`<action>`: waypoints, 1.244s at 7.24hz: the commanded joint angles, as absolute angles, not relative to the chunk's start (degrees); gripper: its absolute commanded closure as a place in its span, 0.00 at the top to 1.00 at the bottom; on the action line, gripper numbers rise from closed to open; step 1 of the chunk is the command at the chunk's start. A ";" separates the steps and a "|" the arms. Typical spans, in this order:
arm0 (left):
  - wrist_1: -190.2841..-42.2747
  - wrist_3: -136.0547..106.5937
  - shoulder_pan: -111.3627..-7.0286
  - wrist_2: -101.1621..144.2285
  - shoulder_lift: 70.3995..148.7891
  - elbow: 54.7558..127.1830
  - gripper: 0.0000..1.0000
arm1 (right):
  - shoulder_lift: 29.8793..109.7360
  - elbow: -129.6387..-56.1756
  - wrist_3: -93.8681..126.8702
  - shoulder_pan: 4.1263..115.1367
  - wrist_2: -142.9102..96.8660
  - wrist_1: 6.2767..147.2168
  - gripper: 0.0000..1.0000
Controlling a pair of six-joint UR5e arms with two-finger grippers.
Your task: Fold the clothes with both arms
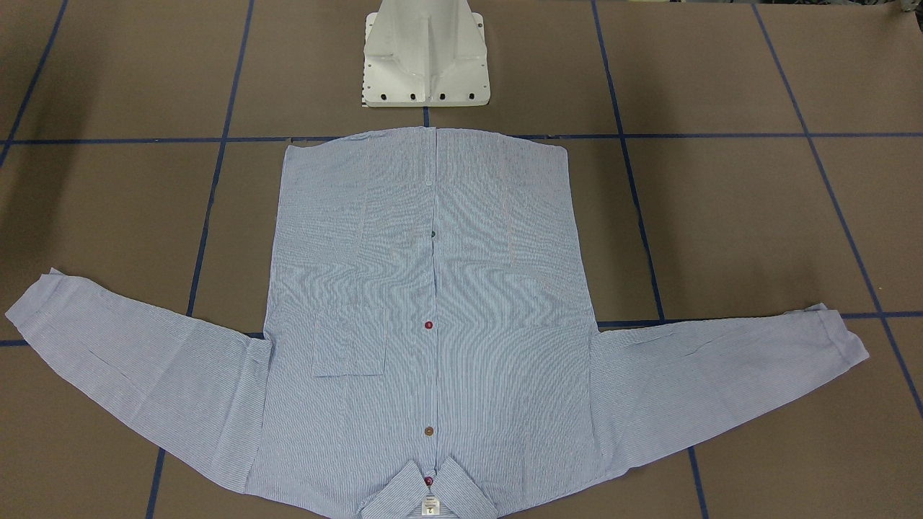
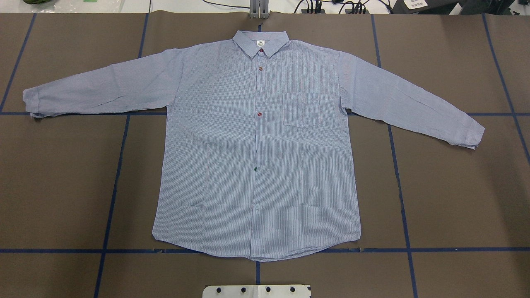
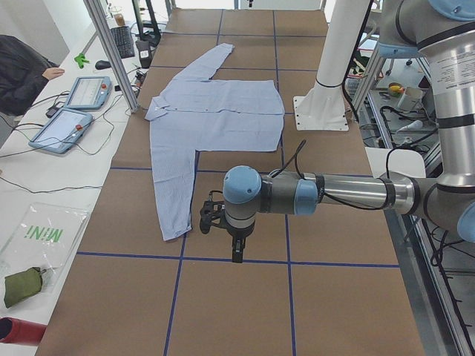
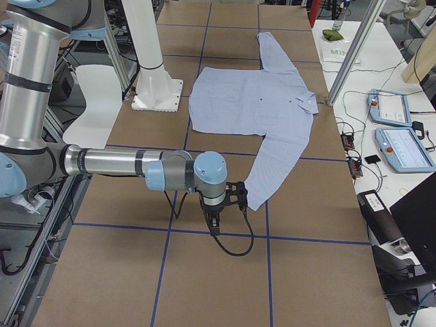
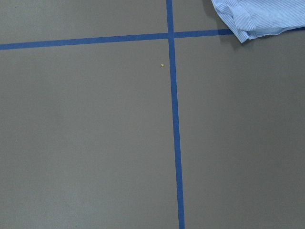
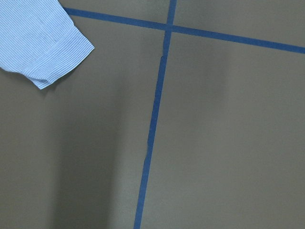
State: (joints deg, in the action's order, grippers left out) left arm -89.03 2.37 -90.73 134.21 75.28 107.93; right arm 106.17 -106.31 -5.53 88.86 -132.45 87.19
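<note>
Brown taped bench (image 2: pixel 62 186); shirt (image 2: pixel 256 145) flat at frame centre, sleeves (image 2: pixel 103 89) spread, nothing folded yet. Beside cuffs (image 5: pixel 248 21), left claw (image 3: pixel 237 252) and right claw (image 4: pixel 213 225): cannot tell how open.

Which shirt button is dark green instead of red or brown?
The fourth button down from the collar, midway along the shirt front. The three nearer the collar are red or brown; the one beyond it is pale.
</note>
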 commanded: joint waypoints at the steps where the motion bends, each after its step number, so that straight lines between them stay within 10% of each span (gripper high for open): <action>1: -89.56 2.37 -90.79 134.30 75.24 108.10 1.00 | 106.00 -106.61 -5.54 88.86 -132.36 87.19 1.00; 9: -108.09 1.67 -91.32 133.68 85.60 111.72 1.00 | 100.20 -111.89 -1.60 89.47 -132.54 82.62 1.00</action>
State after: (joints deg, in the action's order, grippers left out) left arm -103.88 1.54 -91.29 133.66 83.46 112.79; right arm 101.24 -112.65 -3.28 89.23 -132.30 82.97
